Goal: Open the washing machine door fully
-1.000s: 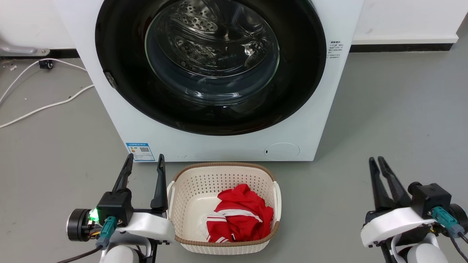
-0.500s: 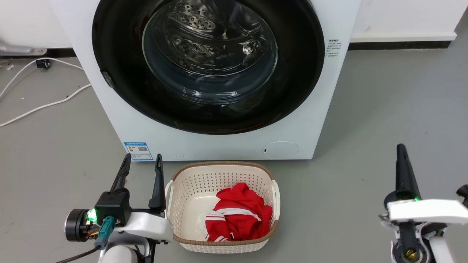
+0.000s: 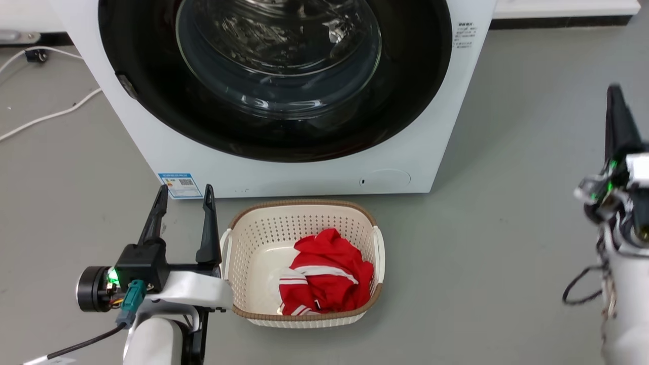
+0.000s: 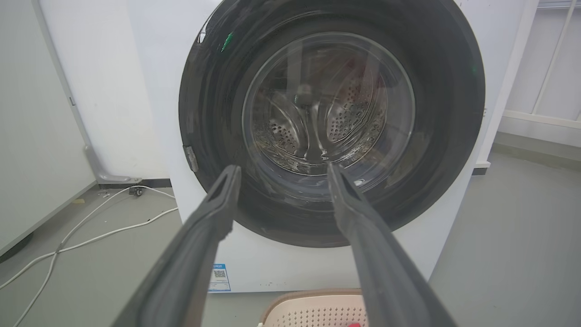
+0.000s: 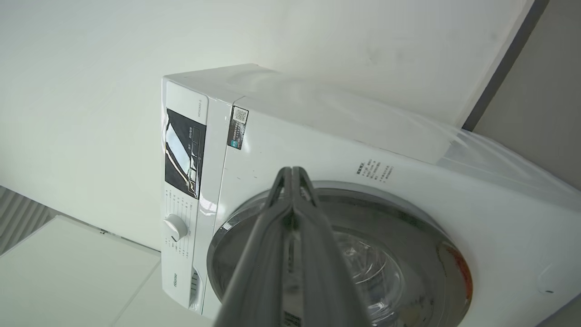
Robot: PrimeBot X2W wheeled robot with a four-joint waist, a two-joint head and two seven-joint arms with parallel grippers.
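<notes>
The washing machine door (image 3: 276,76) lies closed, flush in the front of the washing machine (image 3: 284,177). Just below stands a basket (image 3: 304,205) with a red garment (image 3: 327,276). The left gripper (image 3: 185,190), 2 fingers spread wide and empty, hangs beside the basket; the right gripper (image 3: 616,96), fingers pressed together on nothing, is well apart to the right.

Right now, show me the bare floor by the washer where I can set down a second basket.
Widest free patch: grey floor between the basket and the right claw, right of the washing machine. Crowded: the left claw stands close beside the basket's left side, and white cables cross the floor further left.
</notes>
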